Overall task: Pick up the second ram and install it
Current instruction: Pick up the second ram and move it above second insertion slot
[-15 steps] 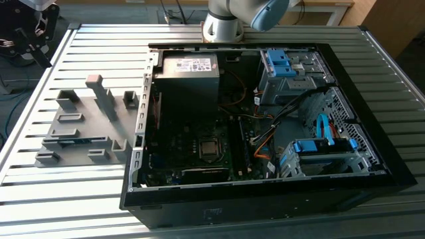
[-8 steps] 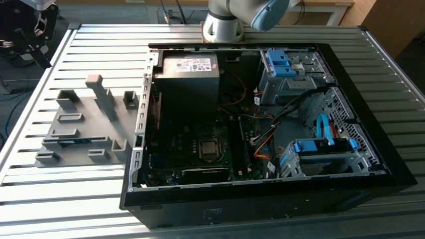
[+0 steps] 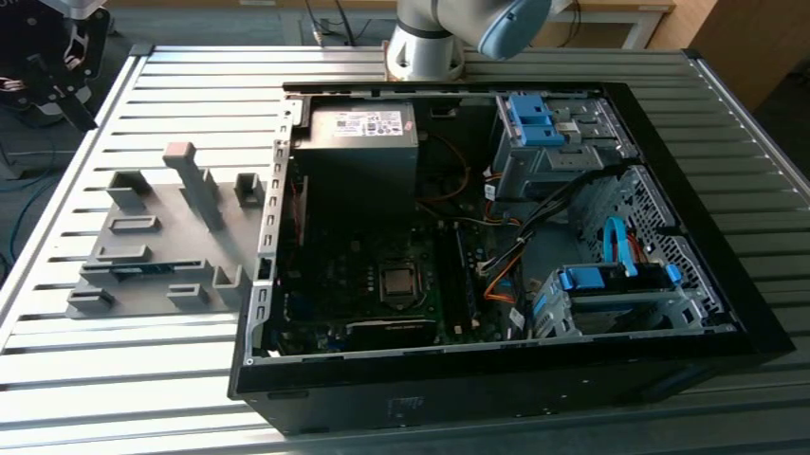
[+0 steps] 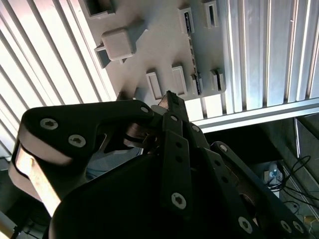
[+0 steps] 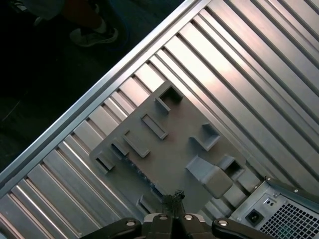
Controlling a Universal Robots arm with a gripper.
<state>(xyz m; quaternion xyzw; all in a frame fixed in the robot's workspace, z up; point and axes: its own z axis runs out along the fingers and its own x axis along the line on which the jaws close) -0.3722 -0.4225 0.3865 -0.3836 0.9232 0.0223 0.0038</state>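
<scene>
The second ram (image 3: 142, 269) is seen in the exterior view as a thin blue stick standing on its edge in a long slot of the grey holder tray (image 3: 165, 227). The slot sits towards the near side of the tray. The tray is laid flat on the slatted metal worktop (image 3: 127, 379), to the exterior view's left of the open computer case (image 3: 506, 398) and just beside its wall.

The hand (image 5: 174, 198) is held in the air above the tray (image 5: 174, 144), with its tips directed down at the middle of the tray. No contact with the tray or the ram is seen, and clear space is left between them. In both wrist views the fingertips (image 4: 169, 99) are seen drawn together, and nothing is gripped between them. The ram is therefore left in its slot, apart from and below the hand.

In the first wrist view a corner of the case's power supply (image 5: 279, 214) is seen beside the tray. A person's shoe (image 5: 94, 35) is seen on the dark floor beyond the edge of the worktop (image 5: 259, 74).
</scene>
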